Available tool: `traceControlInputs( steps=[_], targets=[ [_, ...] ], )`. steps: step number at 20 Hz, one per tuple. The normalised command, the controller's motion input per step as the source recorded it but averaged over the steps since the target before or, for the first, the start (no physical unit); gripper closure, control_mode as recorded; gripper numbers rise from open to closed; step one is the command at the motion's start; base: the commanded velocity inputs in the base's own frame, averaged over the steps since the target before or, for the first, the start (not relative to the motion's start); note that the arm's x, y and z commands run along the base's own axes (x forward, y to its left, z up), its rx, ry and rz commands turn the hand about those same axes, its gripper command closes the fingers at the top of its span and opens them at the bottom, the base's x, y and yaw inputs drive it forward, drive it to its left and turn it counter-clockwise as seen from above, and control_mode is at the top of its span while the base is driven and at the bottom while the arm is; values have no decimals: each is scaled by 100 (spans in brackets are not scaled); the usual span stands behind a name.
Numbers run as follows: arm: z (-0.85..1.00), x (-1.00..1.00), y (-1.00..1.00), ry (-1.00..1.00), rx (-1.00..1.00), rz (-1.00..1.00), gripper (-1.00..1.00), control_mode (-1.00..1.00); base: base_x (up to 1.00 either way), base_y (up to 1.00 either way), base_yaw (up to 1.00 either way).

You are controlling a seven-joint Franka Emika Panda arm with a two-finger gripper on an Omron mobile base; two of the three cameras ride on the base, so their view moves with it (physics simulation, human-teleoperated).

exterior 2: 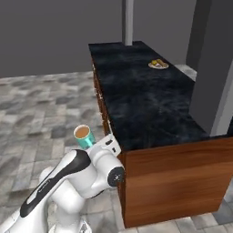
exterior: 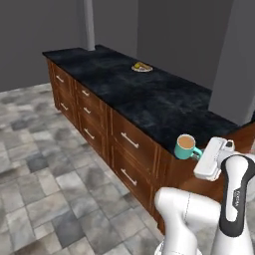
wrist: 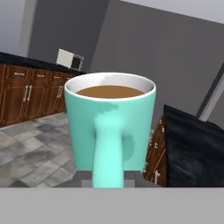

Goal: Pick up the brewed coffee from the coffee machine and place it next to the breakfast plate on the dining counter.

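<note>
The brewed coffee is a teal mug of light brown liquid, held upright in the air at the near end of the dining counter, just off its drawer side. My gripper is shut on its handle. From the right the mug and gripper hang left of the counter's near corner. In the hand view the mug looms close, handle toward the camera, with the counter to its right. The breakfast plate lies far down the counter. The coffee machine is out of view.
Wooden drawers line the counter's side above a grey stone-tiled floor. A grey pillar stands against the counter's right side. In the hand view, distant cabinets carry a pale box-like appliance.
</note>
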Motion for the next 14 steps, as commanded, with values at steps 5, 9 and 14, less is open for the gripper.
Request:
traceControlInputs(
  steps=[5,9,14],
  targets=[
    [0,0,0,0,0,0,100,100,64,-100,-8],
    [0,0,0,0,0,0,100,100,26,-100,-10],
    [0,0,0,0,0,0,100,100,20,-100,-9]
  ],
)
